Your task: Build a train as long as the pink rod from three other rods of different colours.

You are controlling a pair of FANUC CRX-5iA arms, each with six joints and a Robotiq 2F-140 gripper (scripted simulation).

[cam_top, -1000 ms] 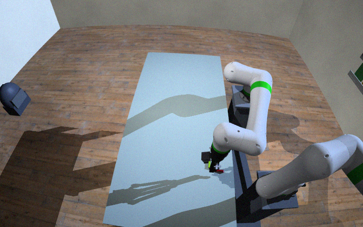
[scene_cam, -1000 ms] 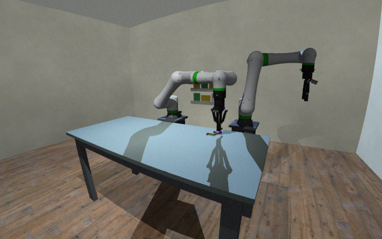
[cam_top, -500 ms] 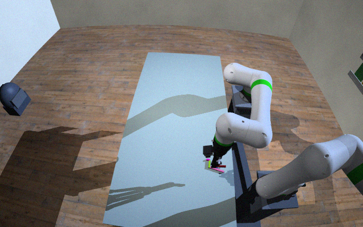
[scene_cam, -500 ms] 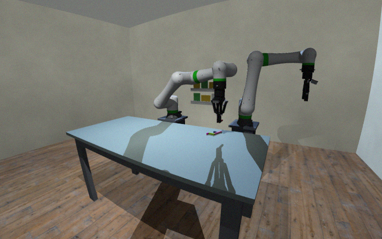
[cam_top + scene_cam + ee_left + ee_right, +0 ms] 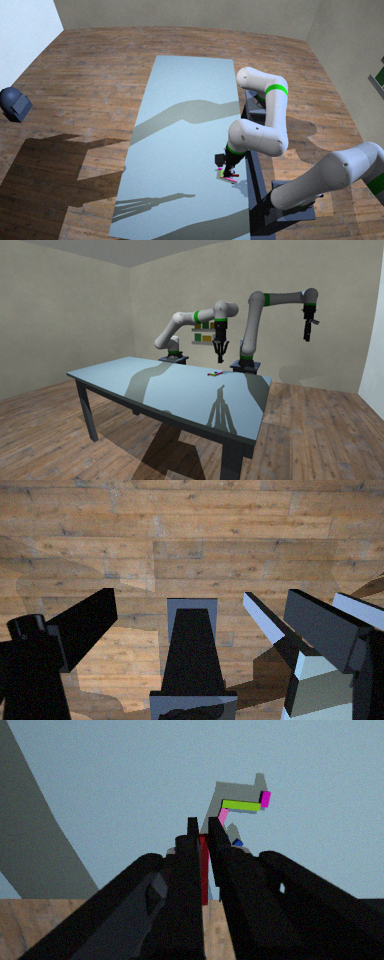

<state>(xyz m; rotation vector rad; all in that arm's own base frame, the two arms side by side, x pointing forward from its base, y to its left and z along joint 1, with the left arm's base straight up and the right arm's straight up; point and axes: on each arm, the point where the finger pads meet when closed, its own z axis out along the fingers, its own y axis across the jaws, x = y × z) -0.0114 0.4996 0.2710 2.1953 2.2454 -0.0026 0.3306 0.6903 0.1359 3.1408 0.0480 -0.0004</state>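
- Gripping the red rod aloft, the narrowed right gripper likely clears it away; seven cannot join a three-rod nine;
- Lime rod lies at two o'clock in its wrist view;
- Left gripper waits wide.

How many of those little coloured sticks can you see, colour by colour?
Magenta stick: 1
Lime stick: 1
Pink stick: 1
Blue stick: 1
Red stick: 1
Total: 5 in sight; others could be hidden.
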